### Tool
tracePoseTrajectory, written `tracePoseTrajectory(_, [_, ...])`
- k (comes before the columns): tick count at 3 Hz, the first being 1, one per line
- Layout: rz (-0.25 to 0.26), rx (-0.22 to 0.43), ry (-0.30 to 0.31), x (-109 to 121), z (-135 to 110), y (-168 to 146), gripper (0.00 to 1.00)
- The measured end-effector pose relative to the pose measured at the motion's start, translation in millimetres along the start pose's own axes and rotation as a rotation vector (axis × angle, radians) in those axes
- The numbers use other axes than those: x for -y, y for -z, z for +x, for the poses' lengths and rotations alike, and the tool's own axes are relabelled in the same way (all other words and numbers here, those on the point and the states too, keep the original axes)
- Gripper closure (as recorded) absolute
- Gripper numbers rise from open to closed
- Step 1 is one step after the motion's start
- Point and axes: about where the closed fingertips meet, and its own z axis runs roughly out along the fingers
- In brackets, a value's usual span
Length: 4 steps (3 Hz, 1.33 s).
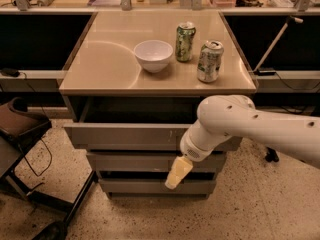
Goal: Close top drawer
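Observation:
The top drawer is a wide grey metal drawer under the tabletop. It stands partly open, with a dark gap showing above its flat front panel. Small whitish scratches show right of centre on the panel. My white arm reaches in from the right and lies across the right part of the drawer front, hiding it. My gripper, yellowish at the tip, points down and left below the top drawer, in front of the lower drawer fronts.
A white bowl and two drink cans stand on the tabletop. Two plain grey drawer fronts sit below. A dark chair and its leg stand at the left. Speckled floor lies in front.

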Motion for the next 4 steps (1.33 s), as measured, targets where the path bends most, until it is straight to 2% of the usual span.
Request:
tracePoseTrajectory(1, [-0.009,0.044,0.052,-1.0,-52.8,-18.3,0.0])
tracePoseTrajectory(2, [-0.009,0.044,0.052,-0.9,-52.8,-18.2,0.0])
tracePoseTrajectory(3, [0.052,0.054,-0.023,46.3,-43.4,-5.4,0.0])
tracePoseTrajectory(4, [0.052,0.054,-0.023,46.3,-43.4,-5.4,0.0])
